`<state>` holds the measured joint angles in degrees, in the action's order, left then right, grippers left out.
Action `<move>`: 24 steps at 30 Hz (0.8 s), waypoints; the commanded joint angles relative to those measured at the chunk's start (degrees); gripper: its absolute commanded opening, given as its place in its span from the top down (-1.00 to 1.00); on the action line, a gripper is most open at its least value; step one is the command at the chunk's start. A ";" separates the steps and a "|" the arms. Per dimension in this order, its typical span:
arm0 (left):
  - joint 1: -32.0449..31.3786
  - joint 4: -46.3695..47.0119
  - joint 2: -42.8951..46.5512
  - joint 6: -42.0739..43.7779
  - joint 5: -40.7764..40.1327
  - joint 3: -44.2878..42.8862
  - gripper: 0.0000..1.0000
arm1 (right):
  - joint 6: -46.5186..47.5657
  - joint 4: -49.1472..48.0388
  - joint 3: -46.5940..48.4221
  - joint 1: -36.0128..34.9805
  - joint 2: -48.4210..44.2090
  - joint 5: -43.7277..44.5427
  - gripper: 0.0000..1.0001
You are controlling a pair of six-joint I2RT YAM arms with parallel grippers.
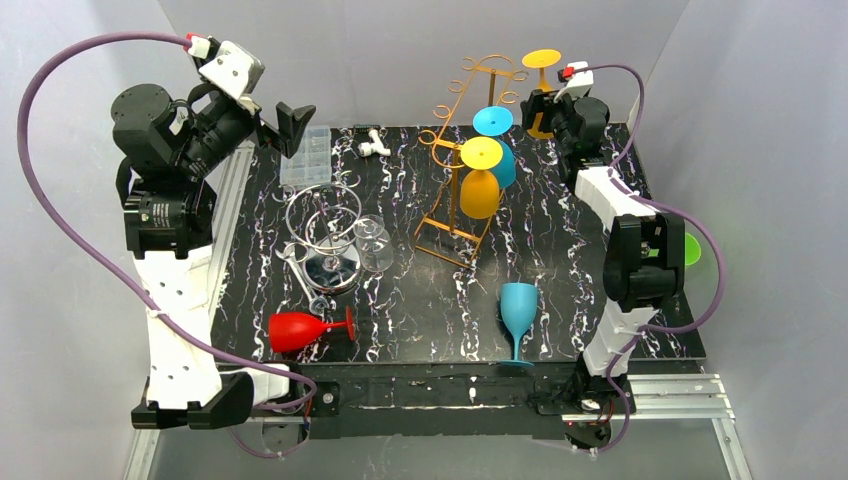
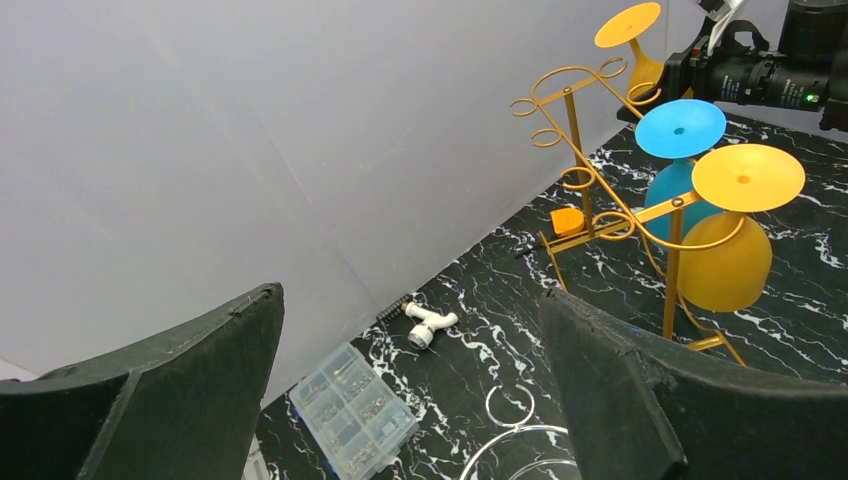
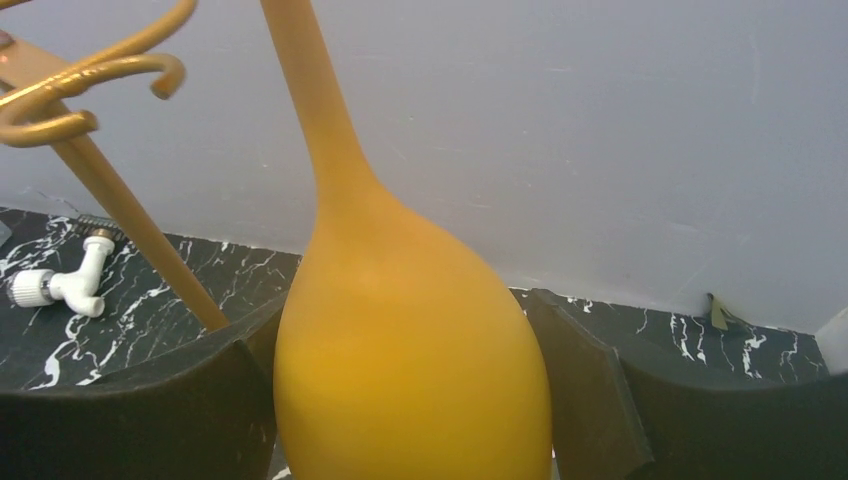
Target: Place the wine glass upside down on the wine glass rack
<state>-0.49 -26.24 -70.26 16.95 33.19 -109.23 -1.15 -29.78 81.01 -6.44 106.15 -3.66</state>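
Smooth, matte amber wine glass [image 3: 410,330], teardrop bowl inverted, gripped by the right hand [image 3: 408,385]; left hand [image 2: 408,300] spread, empty.

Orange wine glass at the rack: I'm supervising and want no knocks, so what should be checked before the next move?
1. Orientation: the orange wine glass is bowl down, stem up: ok.
2. Grip: the right gripper has a finger on each side of the bowl, with the glass off the table: ok.
3. Stem seated in a hook of the rack: not ok. It stands beside the hooks, apart from them.
4. Free hooks at the rack's far end: ok.
5. Other arm: the left gripper is open and away from the rack: ok.
6. Glass base clear of the rack's top loops: cannot tell.
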 commanded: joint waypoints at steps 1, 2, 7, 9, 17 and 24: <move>0.14 -0.22 0.68 0.45 0.46 -1.17 -0.99 | -0.08 -5.76 2.04 -0.21 -0.64 -2.17 0.14; 0.14 -0.22 0.81 0.48 0.46 -1.10 -0.99 | -0.10 -6.00 1.74 -0.38 -0.94 -2.44 0.14; 0.14 -0.20 0.83 0.57 0.70 -1.33 -0.99 | 0.53 -5.22 2.19 -1.10 -0.55 -3.10 0.14; 0.14 -0.22 0.98 0.47 0.79 -1.27 -0.99 | 0.53 -5.07 2.37 -1.21 -0.14 -3.48 0.14; 0.14 0.31 1.54 0.99 1.75 -0.41 -0.99 | 1.00 -4.17 2.85 -1.44 1.25 -3.62 0.15; 0.14 0.83 1.18 0.48 2.38 -0.73 -0.99 | 1.04 -3.99 3.25 -1.44 2.48 -4.19 0.16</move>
<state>-0.49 -26.22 -69.82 17.54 34.15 -109.23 -1.06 -31.11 81.23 -7.79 107.63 -7.03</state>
